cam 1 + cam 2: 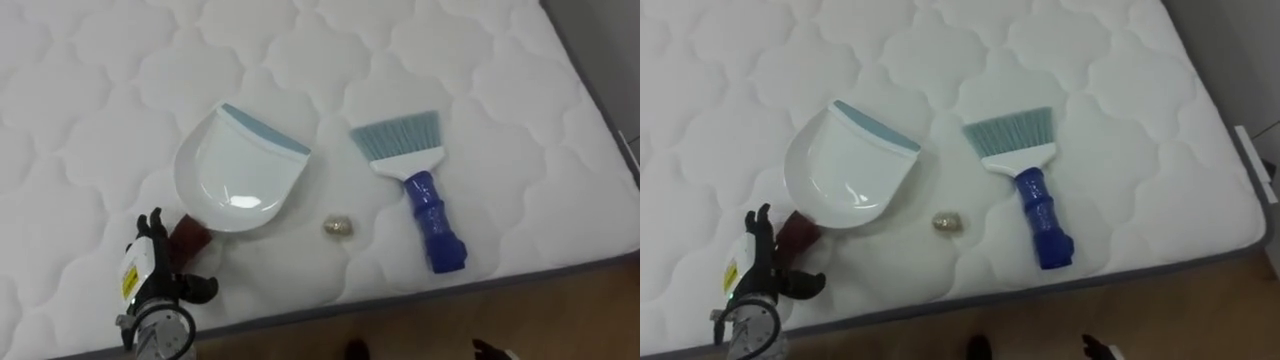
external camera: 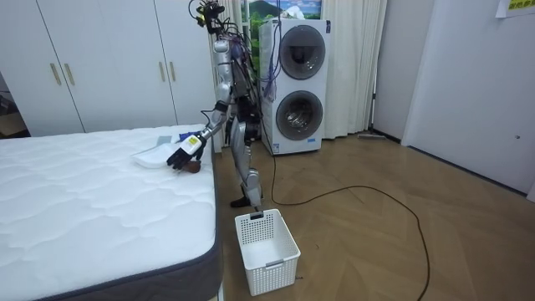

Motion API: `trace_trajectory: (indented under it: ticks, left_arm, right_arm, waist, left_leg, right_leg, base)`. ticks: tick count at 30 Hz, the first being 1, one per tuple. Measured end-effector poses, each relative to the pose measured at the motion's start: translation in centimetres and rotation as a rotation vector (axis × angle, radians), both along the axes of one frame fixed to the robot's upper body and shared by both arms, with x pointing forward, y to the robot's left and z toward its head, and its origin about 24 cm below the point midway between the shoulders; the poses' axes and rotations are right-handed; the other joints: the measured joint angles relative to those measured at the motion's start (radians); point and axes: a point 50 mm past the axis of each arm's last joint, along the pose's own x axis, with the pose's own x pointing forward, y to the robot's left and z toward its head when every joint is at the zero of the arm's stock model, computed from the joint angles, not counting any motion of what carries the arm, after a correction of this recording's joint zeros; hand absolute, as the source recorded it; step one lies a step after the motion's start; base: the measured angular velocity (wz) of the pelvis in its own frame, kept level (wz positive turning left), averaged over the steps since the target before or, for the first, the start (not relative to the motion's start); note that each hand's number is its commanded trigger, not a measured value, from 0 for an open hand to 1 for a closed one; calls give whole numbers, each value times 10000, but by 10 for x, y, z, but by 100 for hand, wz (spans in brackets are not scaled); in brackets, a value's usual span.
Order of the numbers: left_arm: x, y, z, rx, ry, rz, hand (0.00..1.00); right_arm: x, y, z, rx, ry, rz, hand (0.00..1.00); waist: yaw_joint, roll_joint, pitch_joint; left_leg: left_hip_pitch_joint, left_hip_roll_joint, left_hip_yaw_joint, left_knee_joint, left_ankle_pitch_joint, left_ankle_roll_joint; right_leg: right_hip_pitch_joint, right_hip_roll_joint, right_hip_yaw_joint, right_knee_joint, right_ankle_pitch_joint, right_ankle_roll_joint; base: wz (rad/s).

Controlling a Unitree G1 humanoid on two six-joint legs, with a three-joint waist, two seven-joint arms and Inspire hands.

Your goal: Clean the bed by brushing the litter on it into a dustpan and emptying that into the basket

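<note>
Left robot hand [image 1: 150,262], fingers spread, beside dustpan [image 1: 240,170] handle; room view shows a floor basket [image 2: 266,251].

White quilted mattress [image 1: 480,60]; on it a white dustpan [image 1: 235,175], blue-handled brush [image 1: 415,185], small crumpled scrap [image 1: 339,227]

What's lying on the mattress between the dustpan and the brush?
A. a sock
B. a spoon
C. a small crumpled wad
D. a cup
C: a small brownish wad lies on the mattress, in the gap between the dustpan and the brush.
</note>
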Motion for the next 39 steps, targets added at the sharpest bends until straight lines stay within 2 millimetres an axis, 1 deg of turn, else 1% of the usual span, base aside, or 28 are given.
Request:
trace_trajectory:
  ticks: [6, 10, 13, 17, 20, 23, 26, 27, 29, 30, 31, 33, 37, 39]
  left_arm:
    - [5, -2, 1, 165, 205, -47, 0]
    - [8, -1, 2, 246, 310, 4, 0]
    - [7, 0, 0, 262, 516, 121, 0]
    - [16, 0, 6, 183, 273, 217, 0]
    - [18, 0, 7, 171, 207, 208, 0]
    - [25, -1, 12, 170, 17, 174, 0]
    - [26, 2, 13, 185, -4, 227, 0]
    - [27, 3, 14, 207, -2, 223, 0]
    - [29, 8, 16, 257, 13, 162, 0]
    - [30, 9, 17, 271, 6, 141, 8]
    - [31, 9, 17, 268, -9, 120, 100]
    - [35, 9, 20, 244, -27, 27, 100]
    - [37, 11, 22, 277, -47, 23, 100]
    - [39, 17, 25, 386, -111, 90, 100]
  right_arm:
    - [5, 2, 1, -258, -87, 244, 0]
    - [8, 1, 2, -335, -61, 166, 0]
    - [6, 1, 1, -280, -6, -36, 0]
    - [7, 0, 2, -270, 8, -135, 0]
    - [8, 0, 2, -269, -25, -122, 0]
    - [10, -1, 3, -256, -112, -89, 0]
    - [11, 0, 3, -89, -169, -121, 0]
    - [11, 1, 3, -42, -190, -126, 0]
    - [12, 1, 4, 85, -275, -227, 0]
    - [12, 2, 3, 131, -286, -282, 0]
    - [12, 2, 3, 154, -287, -308, 0]
    - [12, 3, 3, 237, -290, -359, 0]
    - [12, 3, 3, 434, -314, -408, 0]
    - [12, 1, 4, 464, -334, -337, 0]
  waist:
    - [0, 9, 4]
    - [20, 11, 0]
    - [-4, 11, 0]
    - [-28, 9, 0]
    - [-40, -2, -2]
    - [-44, -56, 25]
    - [-85, -134, 75]
    - [-107, -143, 80]
    - [-160, -208, 128]
    - [-200, -226, 139]
    - [-204, -240, 148]
    - [-209, -262, 161]
    - [-225, -271, 168]
    - [-281, -271, 168]
  left_leg:
    - [-199, 6, 32, -7, 1, 1]
    - [-490, 11, 157, 85, 6, 11]
    - [-660, 28, 292, 221, 6, 10]
    - [-1014, 6, 316, 356, 9, 15]
    - [-1113, -43, 351, 413, 35, 59]
    - [-1277, -95, 363, 566, 43, 72]
    - [-1331, -133, 454, 673, 43, 73]
    - [-1360, -134, 456, 695, 43, 73]
    - [-1467, -138, 482, 819, 45, 76]
    - [-1511, -130, 483, 883, 44, 75]
    - [-1536, -124, 509, 918, 43, 75]
    - [-1623, -98, 599, 1032, 37, 84]
    - [-1760, -110, 621, 1189, 19, 108]
    - [-1827, -99, 648, 1258, 9, 118]
  right_leg:
    - [-151, -18, -127, -31, -4, 1]
    - [-430, -32, -115, 23, -2, 4]
    - [-533, -50, -158, 57, -2, 2]
    - [-879, -113, -240, 232, -4, -2]
    - [-1027, -177, -230, 387, -25, 1]
    - [-1252, -237, -139, 623, -61, 8]
    - [-1418, -311, -122, 921, -152, 4]
    - [-1447, -314, -122, 938, -152, 4]
    - [-1550, -337, -113, 1044, -156, -10]
    - [-1550, -334, -91, 1051, -156, -10]
    - [-1552, -334, -97, 1050, -156, -11]
    - [-1572, -329, -106, 1058, -152, -9]
    - [-1735, -373, -97, 1270, -152, -10]
    - [-1781, -373, -98, 1295, -158, -19]
  base:
    - [3]
    - [0]
    - [6]
    - [5]
    - [2]
    - [-1]
    - [-4]
    - [0]
    - [2]
    - [6]
    - [7]
    - [6]
    - [0]
    - [0]
